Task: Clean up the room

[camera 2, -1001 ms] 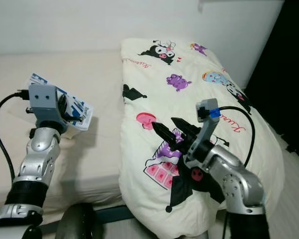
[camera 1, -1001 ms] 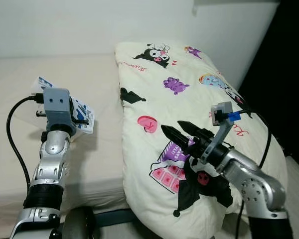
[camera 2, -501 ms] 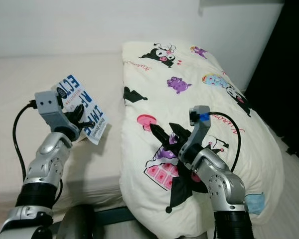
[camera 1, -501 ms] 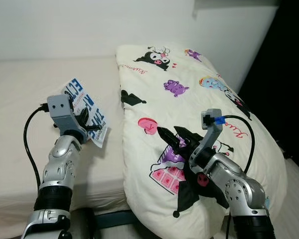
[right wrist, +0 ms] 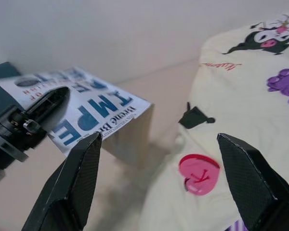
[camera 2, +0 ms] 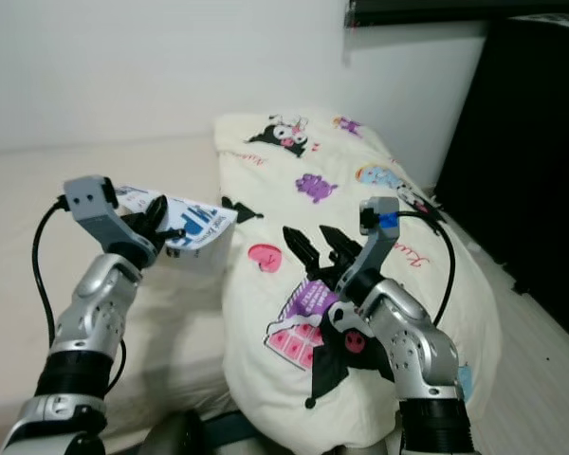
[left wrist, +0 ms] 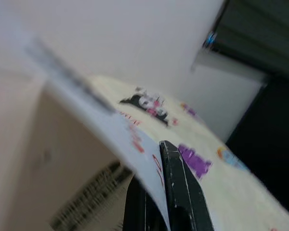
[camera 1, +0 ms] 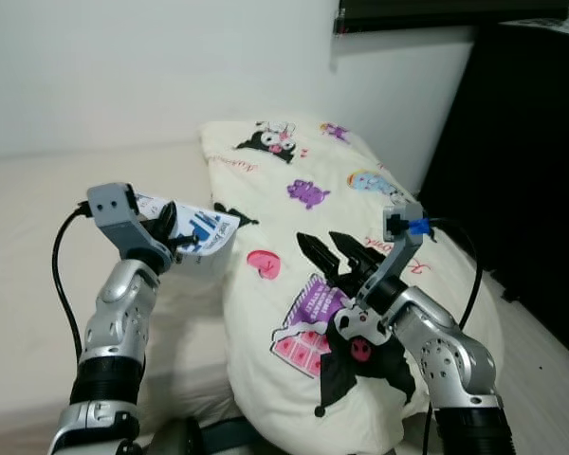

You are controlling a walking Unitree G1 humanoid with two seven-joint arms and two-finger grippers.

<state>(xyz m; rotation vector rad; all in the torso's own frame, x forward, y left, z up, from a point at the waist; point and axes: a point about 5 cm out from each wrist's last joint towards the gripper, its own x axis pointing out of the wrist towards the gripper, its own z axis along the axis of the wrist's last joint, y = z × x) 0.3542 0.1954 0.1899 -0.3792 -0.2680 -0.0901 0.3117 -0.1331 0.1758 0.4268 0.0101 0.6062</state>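
The left gripper (camera 1: 175, 230) is raised above the bed (camera 1: 38, 246), and its fingers are clenched on a paperback book (camera 1: 201, 230) with a white cover and blue letters. The book is held in the air, nearly flat, with its free end pointing toward the big pillow (camera 1: 360, 199). It is just beside the left edge of the pillow, and I cannot tell if it touches it. In the left wrist view the two black fingers (left wrist: 180, 185) grip the book's cover (left wrist: 111, 130) from both sides, and the cover is blurred there.

The right gripper (camera 1: 337, 256) hovers over the middle of the pillow, with its fingers released and spread apart, holding nothing. In the right wrist view the two finger tips (right wrist: 72, 183) stand wide apart, and between them I see the book (right wrist: 94, 108) in the left gripper, the beige sheet of the bed and a pink heart print on the pillow.

The pillow is cream coloured with cartoon prints in black, purple and pink, and it lies along the right part of the bed, reaching up to the white wall (camera 1: 171, 66). To the right of the bed stands a dark piece of furniture (camera 1: 531, 161), and some light floor (camera 1: 550, 351) shows below it.
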